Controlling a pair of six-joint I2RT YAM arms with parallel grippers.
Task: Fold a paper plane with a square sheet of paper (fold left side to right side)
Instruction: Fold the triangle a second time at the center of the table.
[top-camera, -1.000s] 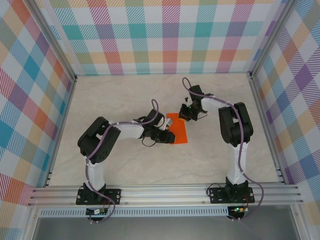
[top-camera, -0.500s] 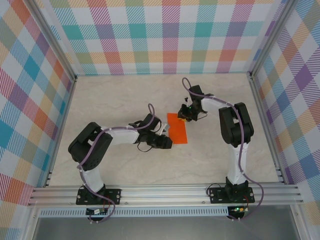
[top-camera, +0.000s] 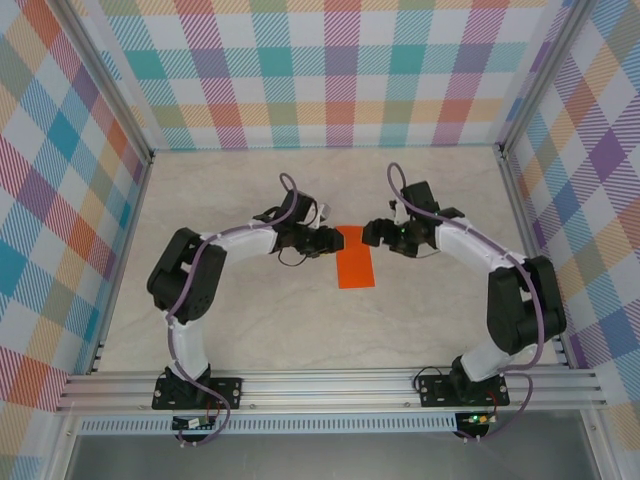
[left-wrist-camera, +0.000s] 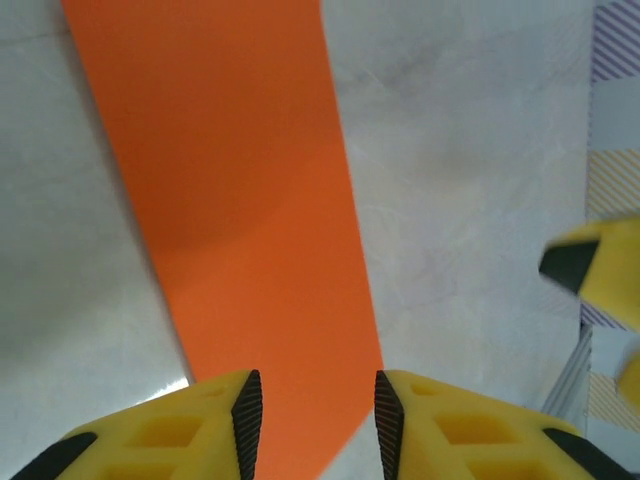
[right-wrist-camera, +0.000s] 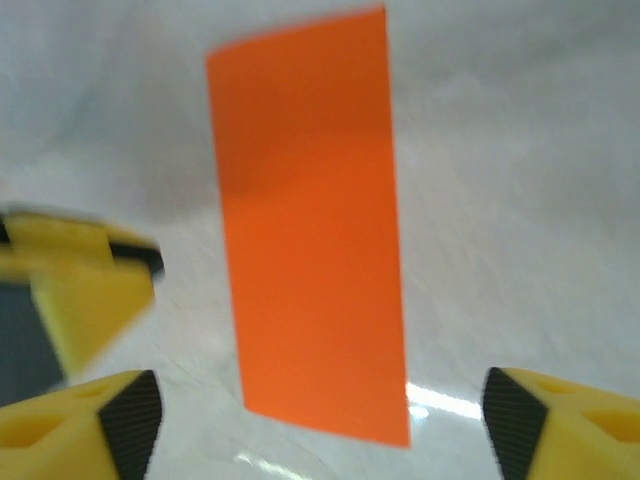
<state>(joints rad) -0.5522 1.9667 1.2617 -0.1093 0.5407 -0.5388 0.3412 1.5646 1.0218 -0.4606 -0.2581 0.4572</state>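
The square sheet of paper (top-camera: 356, 265) lies flat on the table, folded into a narrow bright orange strip (left-wrist-camera: 250, 200) (right-wrist-camera: 310, 230). My left gripper (top-camera: 334, 240) is at the strip's far left corner, low over it. Its jaws (left-wrist-camera: 315, 425) stand a little apart above the paper, with nothing pinched between them. My right gripper (top-camera: 369, 233) sits just off the far right corner, wide open (right-wrist-camera: 322, 425), and the strip's end shows between its fingers. The two grippers face each other across the strip's far end.
The pale marble-look table (top-camera: 250, 330) is walled by plaid panels (top-camera: 330, 70) at the back and sides. An aluminium rail (top-camera: 330, 385) runs along the near edge. The opposite gripper's yellow finger shows at the side of each wrist view (left-wrist-camera: 600, 270) (right-wrist-camera: 90, 290).
The right gripper has opened wide and drawn back to the right. The left gripper moved from the paper's near left edge to its far left corner. The paper still lies flat as a narrow strip.
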